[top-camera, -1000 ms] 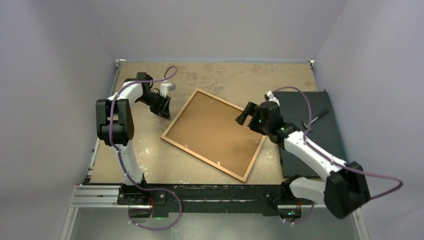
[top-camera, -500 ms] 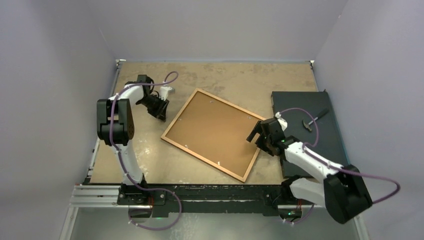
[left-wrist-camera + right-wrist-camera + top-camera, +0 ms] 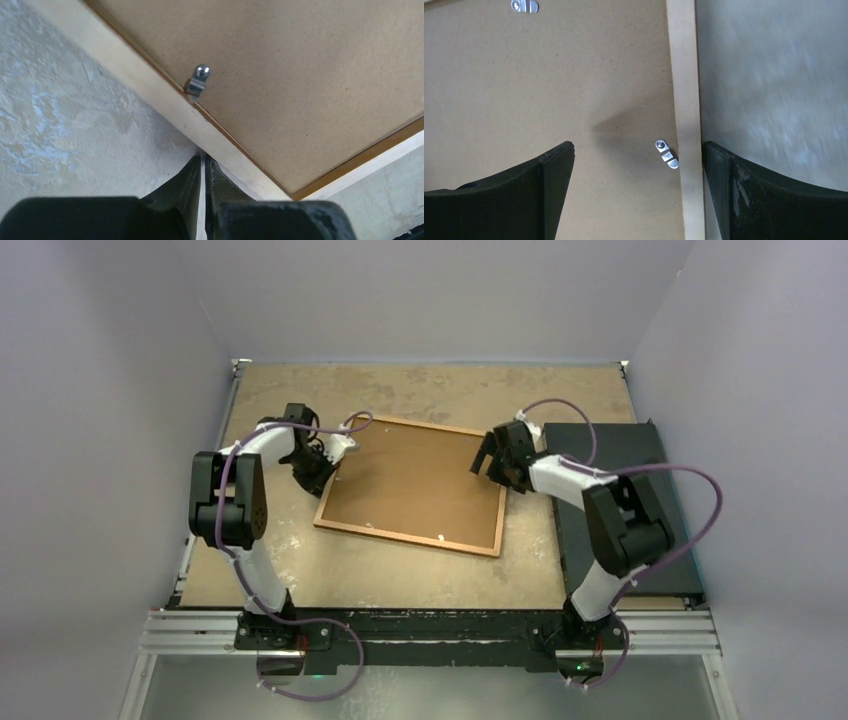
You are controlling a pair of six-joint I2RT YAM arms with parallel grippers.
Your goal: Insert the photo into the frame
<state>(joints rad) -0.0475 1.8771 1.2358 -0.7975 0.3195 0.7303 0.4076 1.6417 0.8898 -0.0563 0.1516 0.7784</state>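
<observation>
The frame lies face down on the table, its pale wooden rail surrounding a plain brown backing board. The photo is out of view. My left gripper is shut, its tips down on the table against the outer side of the frame's left rail, with nothing between them. A metal clip sits on that rail just ahead. My right gripper hangs open over the frame's right rail, one finger over the board and one outside the rail. A turn clip lies between them.
A black rectangular slab lies on the right of the table, under my right arm. Grey walls enclose the table on three sides. Bare worn tabletop shows behind and in front of the frame.
The frame has turned from a diagonal to nearly square with the table. My left gripper has closed and moved to its left rail. My right arm came down over the frame's right rail.
</observation>
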